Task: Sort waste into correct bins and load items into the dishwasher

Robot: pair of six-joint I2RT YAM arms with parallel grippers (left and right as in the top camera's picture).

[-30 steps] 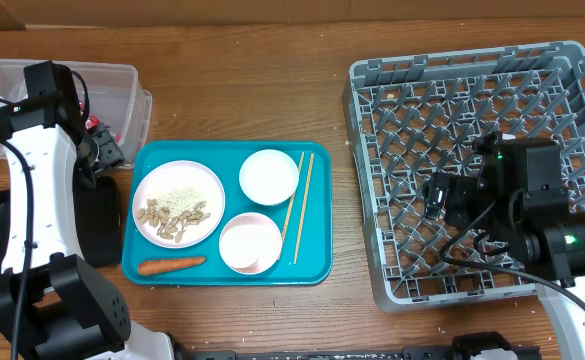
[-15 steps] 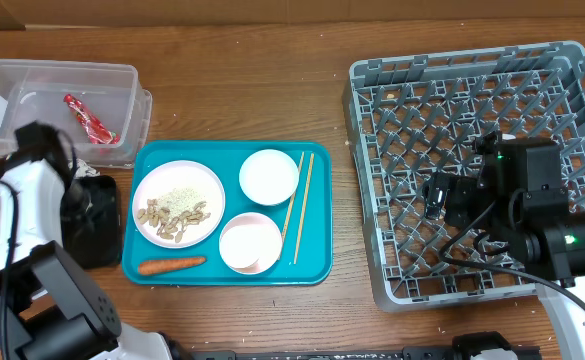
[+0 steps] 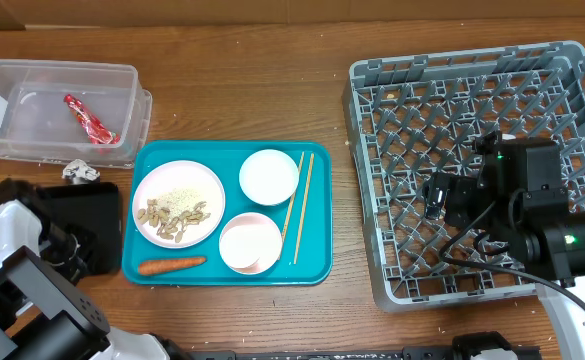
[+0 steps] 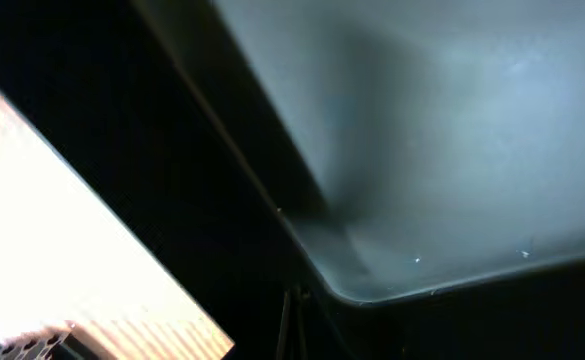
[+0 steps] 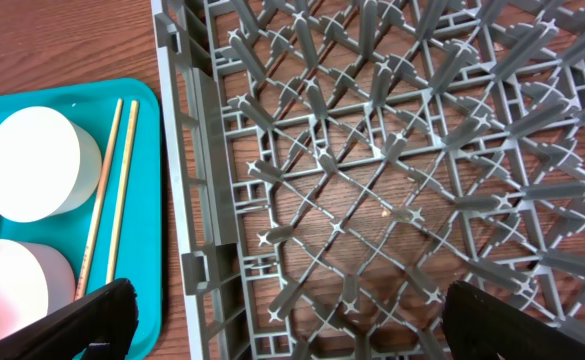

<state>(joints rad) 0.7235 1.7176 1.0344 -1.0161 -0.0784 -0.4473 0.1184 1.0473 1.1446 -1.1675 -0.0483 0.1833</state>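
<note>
Left gripper (image 3: 69,244) low over black tray (image 3: 92,200); it's shut. Right gripper (image 5: 292,335) spread wide, empty, above rack (image 5: 202,200). Carrot (image 3: 171,265) on teal tray (image 3: 317,270), lying left-to-right, just right of left gripper, the nearer one.

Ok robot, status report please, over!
Right gripper open, empty, above the dish rack. Left gripper over the black tray, jaws shut. Sauce packet in the clear tub; foil ball on the table; plate and bowls on the teal tray. Nothing blocking.

Prob. robot lab bench: wood table (image 3: 242,90) w/ dish rack (image 3: 412,110), teal tray (image 3: 317,255).
</note>
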